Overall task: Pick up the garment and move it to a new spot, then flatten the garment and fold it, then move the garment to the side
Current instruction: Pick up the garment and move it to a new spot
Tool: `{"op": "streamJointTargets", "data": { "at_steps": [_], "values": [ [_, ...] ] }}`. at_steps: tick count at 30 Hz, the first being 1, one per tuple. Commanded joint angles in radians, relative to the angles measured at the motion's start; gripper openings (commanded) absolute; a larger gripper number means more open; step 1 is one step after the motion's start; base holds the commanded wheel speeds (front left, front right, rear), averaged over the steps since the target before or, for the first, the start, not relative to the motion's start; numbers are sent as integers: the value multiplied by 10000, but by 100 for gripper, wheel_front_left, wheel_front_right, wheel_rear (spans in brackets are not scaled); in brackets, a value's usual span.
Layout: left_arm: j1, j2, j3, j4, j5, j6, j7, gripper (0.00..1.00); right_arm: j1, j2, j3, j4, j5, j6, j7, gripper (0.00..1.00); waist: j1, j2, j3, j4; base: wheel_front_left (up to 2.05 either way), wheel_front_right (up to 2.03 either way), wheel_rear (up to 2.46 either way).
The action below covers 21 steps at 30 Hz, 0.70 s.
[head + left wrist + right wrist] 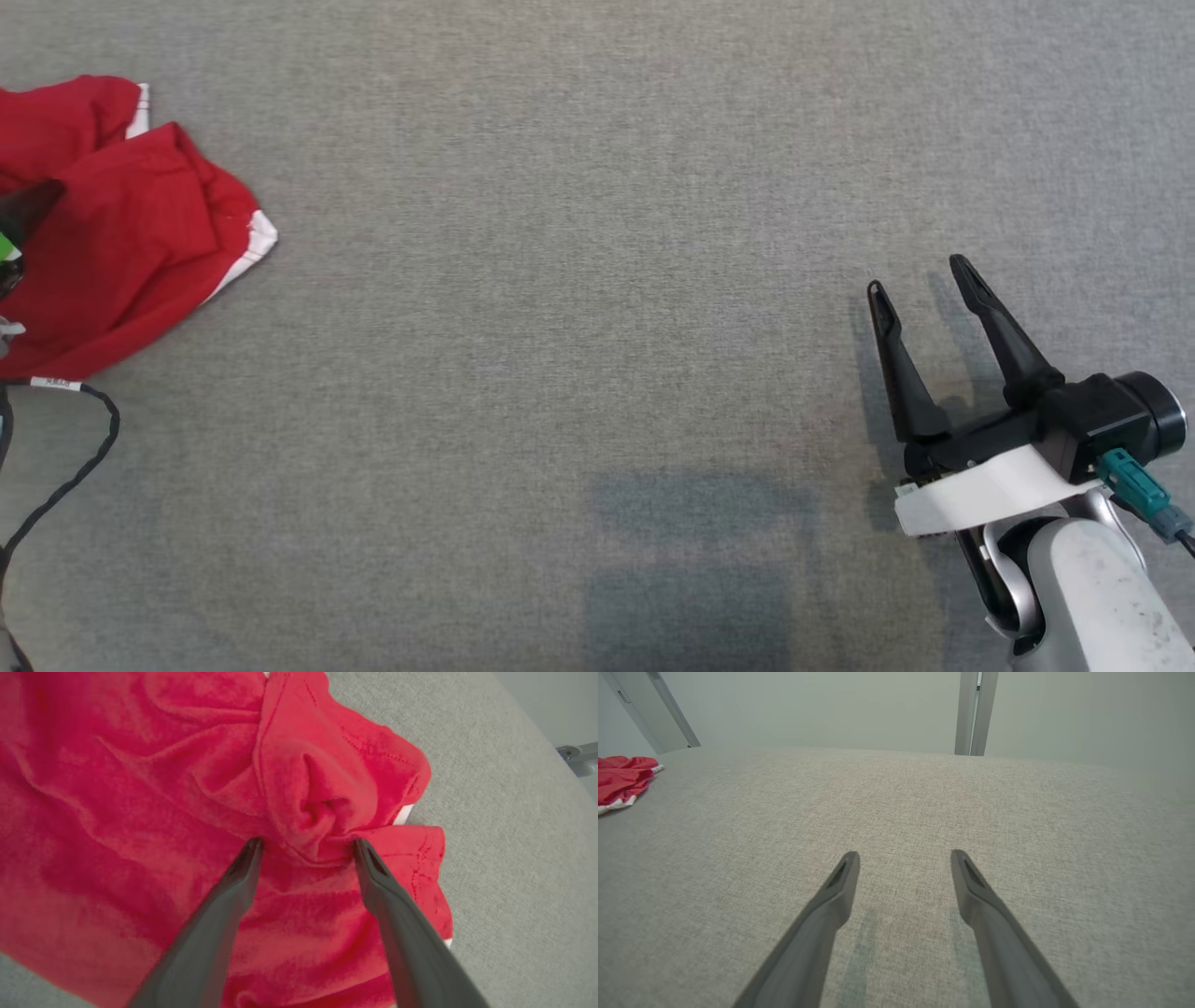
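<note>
1. Surface (560, 280): grey woven fabric covering. It carries the garment.

2. Garment (131, 243): red with white trim, lying crumpled in a heap on the surface. In the left wrist view the cloth shows deep folds, with one raised, bunched fold near its edge.

3. Left pincer (306, 844): positioned directly over the garment, fingers spread wide. The raised fold sits between the two fingertips (252, 847), which point down at the cloth. No cloth is pinched. Whether the tips touch the garment cannot be determined.

4. Right pincer (919, 276): well apart from the garment, far to its right and nearer the robot. Fingers spread, with nothing between them. It hangs low over bare surface, casting a shadow beside itself. In the right wrist view the garment (621, 781) appears small, far off to the left of the fingers.

5. Cable (84, 448): black, with a white label, looping just below the garment's near edge.
</note>
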Motion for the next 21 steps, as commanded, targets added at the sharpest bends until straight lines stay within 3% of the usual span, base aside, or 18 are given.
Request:
{"op": "streamJointTargets", "data": {
  "at_steps": [1, 8, 9, 11, 14, 17, 20, 21],
  "values": [
    [169, 196, -28, -257, 108, 165, 73, 100, -206, -16, -14, -136, -76, -12, 11, 100, -2, 0, 360, -333, 0, 0, 0],
    [979, 200, -291, -939, 465, 640, 536, 100, -206, 70, -102, -215, -66, -12, -23, 100, -2, 0, 556, -520, 0, 0, 0],
    [1066, 164, -336, -1025, 431, 635, 646, 85, -215, 89, -117, -175, -62, -12, -45, 100, -2, 0, 525, -530, 0, 0, 0],
    [1179, 111, -386, -1271, 335, 556, 756, 4, -220, 131, -149, -103, -48, -12, -93, 100, -2, 0, 424, -519, 0, 0, 0],
    [1228, 157, -351, -1693, 234, 352, 594, 0, -237, 195, -120, -5, -16, -12, -155, 100, -2, 0, 204, -471, 0, 0, 0],
    [1259, 206, -223, -2059, 16, -225, 104, 0, -246, 256, -104, 131, 28, -12, -239, 100, -2, 0, -132, -395, 0, 0, 0],
    [1377, 379, -305, -2355, -72, -1148, -549, 0, -200, 299, -73, 314, 77, -12, -325, 100, -2, 0, -587, -333, 0, 0, 0],
    [1463, 412, -230, -2280, -49, -1207, -711, 0, -168, 324, -66, 379, 99, -12, -343, 100, -2, 0, -772, -317, 0, 0, 0]
  ]
}}
